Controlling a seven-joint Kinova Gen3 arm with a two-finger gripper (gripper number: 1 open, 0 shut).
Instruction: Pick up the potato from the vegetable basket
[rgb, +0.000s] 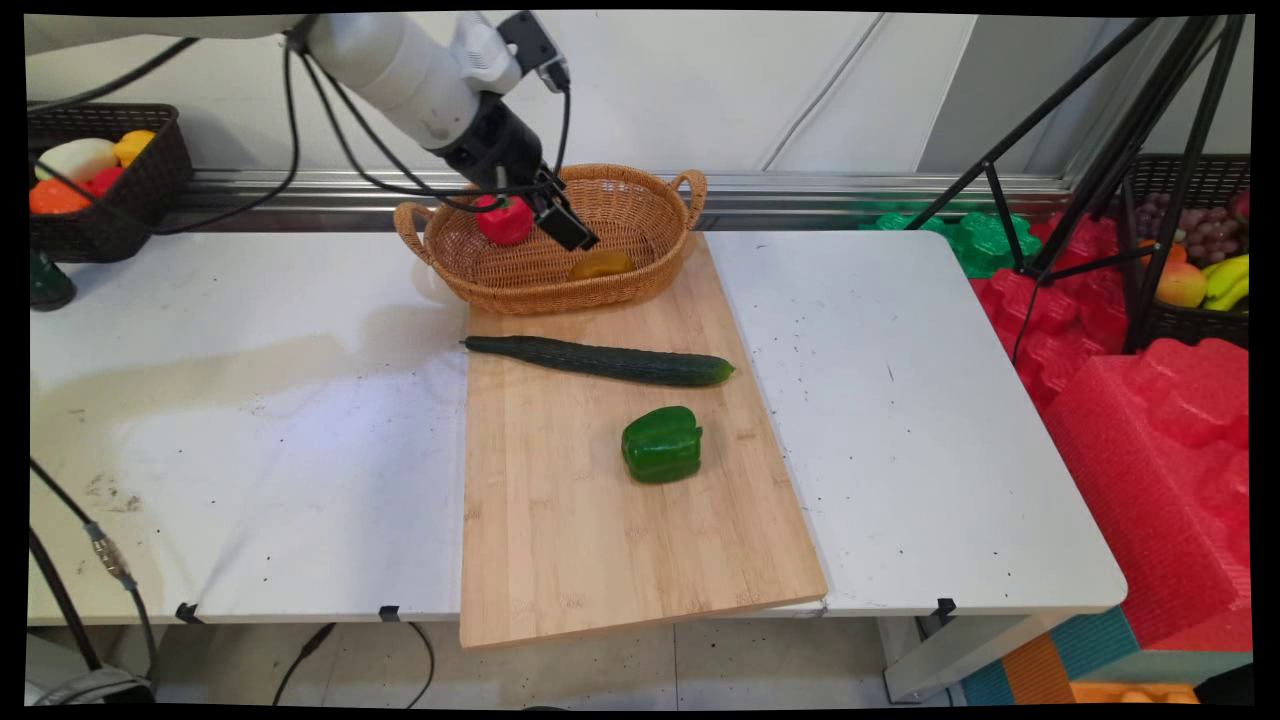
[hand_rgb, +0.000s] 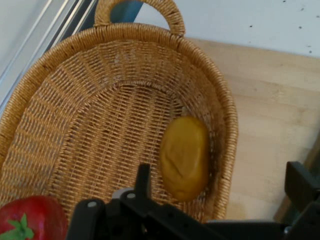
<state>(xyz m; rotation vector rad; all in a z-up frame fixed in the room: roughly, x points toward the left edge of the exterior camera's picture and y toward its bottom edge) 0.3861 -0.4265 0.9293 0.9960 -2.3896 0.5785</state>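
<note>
Found the tool hanging over the wicker basket at the tabletop's 12 o'clock edge, with its jaws standing well apart and nothing between them. Saw the red tomato just beside the tool at its 9 o'clock in the main view, outside the near finger, not in the gap. Could not tell whether the two touched, or whether the tomato lay on the weave or hung clear of it. In the hand view, placed the same red tomato at 7 o'clock, low inside the basket, green stalk showing.

Noted a yellow, potato-like piece lying against the basket's wall, almost between the tool's fingers (close enough, by my judgement, to be knocked by any careless descent). Judged the steep wicker wall and the looped handle to leave little room at that side, so reckoned a straight, slow vertical path safest there.

Saw the basket's 6 o'clock end resting on the wooden board. Found a cucumber lying across the board below the basket and a green pepper at the cucumber's 5 o'clock, both well apart from the tool.
</note>
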